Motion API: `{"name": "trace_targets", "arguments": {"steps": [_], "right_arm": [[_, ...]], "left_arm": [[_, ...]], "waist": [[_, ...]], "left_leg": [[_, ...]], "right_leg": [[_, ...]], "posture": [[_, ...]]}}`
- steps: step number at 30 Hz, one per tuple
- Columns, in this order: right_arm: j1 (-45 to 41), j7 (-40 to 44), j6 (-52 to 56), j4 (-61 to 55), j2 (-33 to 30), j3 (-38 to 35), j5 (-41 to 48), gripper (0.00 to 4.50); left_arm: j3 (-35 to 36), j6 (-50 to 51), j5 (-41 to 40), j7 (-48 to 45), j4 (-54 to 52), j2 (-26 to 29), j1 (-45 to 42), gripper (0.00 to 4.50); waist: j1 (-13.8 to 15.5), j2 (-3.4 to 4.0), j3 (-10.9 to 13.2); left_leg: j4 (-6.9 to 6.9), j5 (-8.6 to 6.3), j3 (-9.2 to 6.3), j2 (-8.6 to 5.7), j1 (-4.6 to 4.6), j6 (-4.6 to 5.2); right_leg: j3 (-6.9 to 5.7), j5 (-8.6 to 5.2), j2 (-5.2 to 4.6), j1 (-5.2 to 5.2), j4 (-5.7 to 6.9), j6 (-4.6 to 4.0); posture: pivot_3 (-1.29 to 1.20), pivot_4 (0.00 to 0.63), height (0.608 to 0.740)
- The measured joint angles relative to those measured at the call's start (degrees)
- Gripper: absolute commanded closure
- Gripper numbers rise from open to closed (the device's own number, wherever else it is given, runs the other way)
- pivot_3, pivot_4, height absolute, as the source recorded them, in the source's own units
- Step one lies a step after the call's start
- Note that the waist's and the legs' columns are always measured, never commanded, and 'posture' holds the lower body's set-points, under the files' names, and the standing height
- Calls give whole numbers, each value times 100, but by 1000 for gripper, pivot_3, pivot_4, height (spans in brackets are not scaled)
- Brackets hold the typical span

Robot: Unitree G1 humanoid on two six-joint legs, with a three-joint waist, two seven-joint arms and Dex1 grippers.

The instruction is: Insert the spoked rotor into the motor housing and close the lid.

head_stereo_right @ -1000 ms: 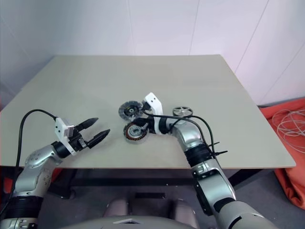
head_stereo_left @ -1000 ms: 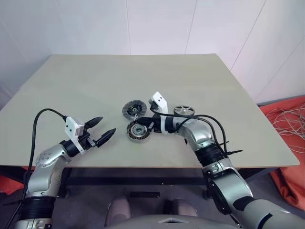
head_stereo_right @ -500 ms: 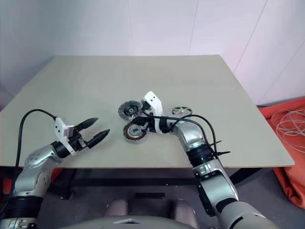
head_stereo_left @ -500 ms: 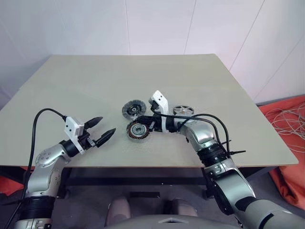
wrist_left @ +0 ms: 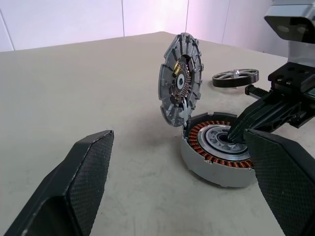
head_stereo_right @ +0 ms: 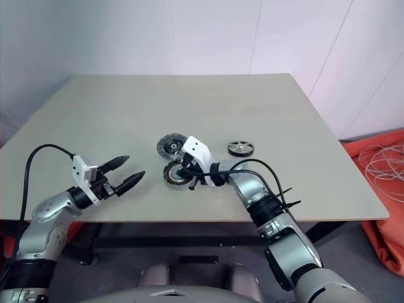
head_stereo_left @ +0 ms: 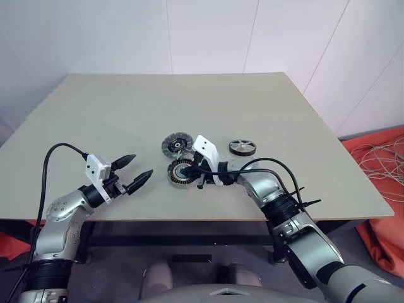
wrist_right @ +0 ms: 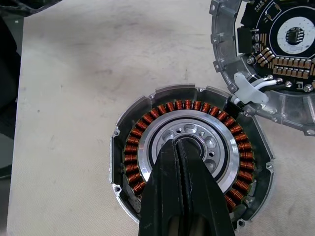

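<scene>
Black on the far left: left pincer (head_stereo_left: 141, 165), released and spread wide, empty, hovering over the near edge of the table (head_stereo_left: 126, 107). Aimed toward the middle, well apart from the parts.

Next along, near the table's middle: motor housing (head_stereo_left: 183, 172), lying flat, copper coils ringed round a silver centre, open and with nothing seated in it. Joined at its far edge: lid (head_stereo_left: 177, 144), tipped up almost on end, circuit side facing the housing, white wires crossing at the joint.

Just right of that: right pincer (head_stereo_left: 191, 172), clenched on nothing, tips pressed together at the housing's centre hole. Cannot tell whether touching or just above.

Further right, well apart from the housing: spoked wheel (head_stereo_left: 242, 148), flat on the table, untouched.

Judged an early step: wheel not yet fetched, lid not yet shut. Looks more like probing or steadying the housing's centre than any grasp. Next move calls for:
- lifting the clenched tips clear and swinging right
- spreading over the wheel and gripping it
- carrying it back level and lowering its hub onto the centre, inside the ring of coils
- tipping the lid over only after that

In the way: the raised lid close above the far rim, the wires at the joint likely to snag, and the right arm itself lying between wheel and housing. On the floor far right: orange cloth (head_stereo_left: 379, 151) and pale cables (head_stereo_left: 386, 169), no hindrance.
</scene>
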Motion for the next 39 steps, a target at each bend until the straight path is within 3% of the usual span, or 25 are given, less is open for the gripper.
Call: {"name": "trace_targets", "arguments": {"steps": [7, 14, 17, 27, 33, 39], "right_arm": [[-97, -155, 474, -149, 106, -726, 472, 4480], [-166, -221, 1436, -652, -648, -1736, 1092, 4480], [-68, -540, 2071, -763, -779, -2535, 1571, 3614], [-103, -2025, 3527, -542, -1042, -4649, 2587, 119], [-173, -3173, 4513, 140, -1063, -6016, 3072, 50], [-203, -3849, 5226, 455, -797, -6410, 3165, 50]], "left_arm": [[1, 0, 0, 1, 1, 3, -34, 0], [37, 0, -7, 0, 1, 50, -9, 0], [47, 2, -15, -2, 1, 77, 58, 0], [53, 16, -15, -115, 162, 270, -29, 0], [52, 15, -15, -163, 229, 297, -89, 0], [48, 15, -15, -224, 269, 300, -139, 0]], "waist": [[15, 1, 1], [33, -1, 0], [38, 0, 0], [48, 1, 1], [49, 8, -1], [22, 20, -6]], "left_leg": [[1, 0, 0, 1, -14, 0], [-2, -3, 4, 0, -25, 4], [-6, -2, 7, 0, -30, 4], [10, 1, 13, -2, -22, -1], [10, 2, 14, -2, -21, -1], [3, 2, 20, 3, -21, -2]], "right_leg": [[0, 0, 0, -9, 0, 0], [0, 2, 0, -16, 7, -3], [0, 1, 1, -25, 9, -3], [-1, 0, 0, -18, 5, 0], [-6, 0, 0, -18, 4, 0], [-12, 0, 2, -29, 5, 0]], "posture": [[0, 0, 740], [0, 0, 740], [0, 0, 740], [0, 0, 740], [0, 0, 740], [0, 0, 740]]}}
